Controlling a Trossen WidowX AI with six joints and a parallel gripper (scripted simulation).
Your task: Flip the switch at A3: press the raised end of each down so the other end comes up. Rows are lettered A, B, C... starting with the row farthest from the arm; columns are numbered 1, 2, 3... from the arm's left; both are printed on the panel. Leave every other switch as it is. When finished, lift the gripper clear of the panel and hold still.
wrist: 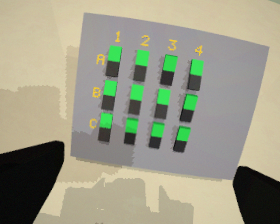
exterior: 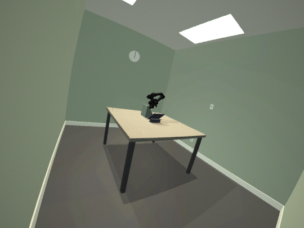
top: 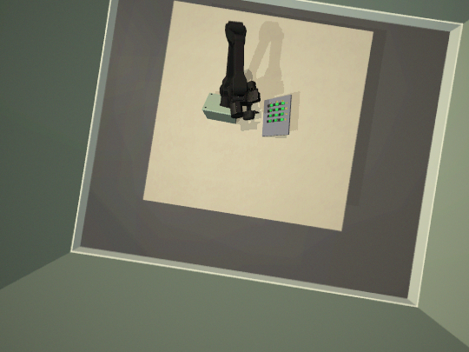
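Observation:
The grey switch panel is tilted on a dark base. It has rows A to C and columns 1 to 4 of rockers, each with one green and one black half. Switch A3 is in the top row of the wrist view, green half toward the printed 3. Its black half looks darker than those of A1, A2 and A4. Which end is raised is hard to tell. My gripper is open and empty, off the panel's near edge and touching no switch.
A pale green box stands on the table, beside and partly under the arm in the top view. The arm's shadow falls on the table and on the panel's near-left corner.

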